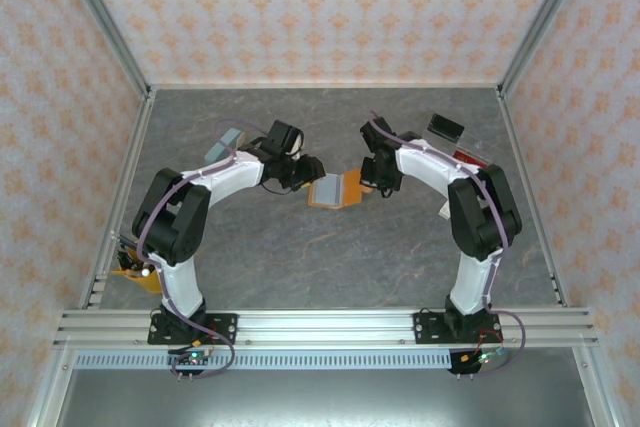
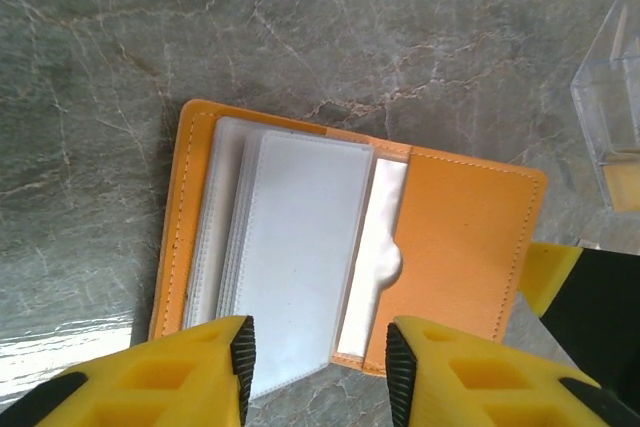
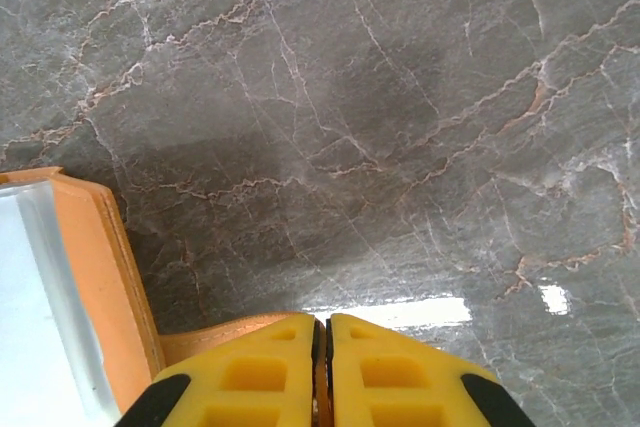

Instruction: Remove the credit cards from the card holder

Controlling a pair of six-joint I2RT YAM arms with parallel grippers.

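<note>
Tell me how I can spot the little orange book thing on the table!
Look at the middle of the grey marble table. There the card holder lies open between the left gripper and the right gripper. Unlike the black block and pale-blue box nearby, it is orange, with greyish see-through pockets inside.

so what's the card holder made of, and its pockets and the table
Card holder: orange leather or faux leather, matte, with a stitched edge. Pockets: frosted see-through plastic, slightly shiny. Table: grey veined stone look with glossy glare, possibly laminate.
</note>
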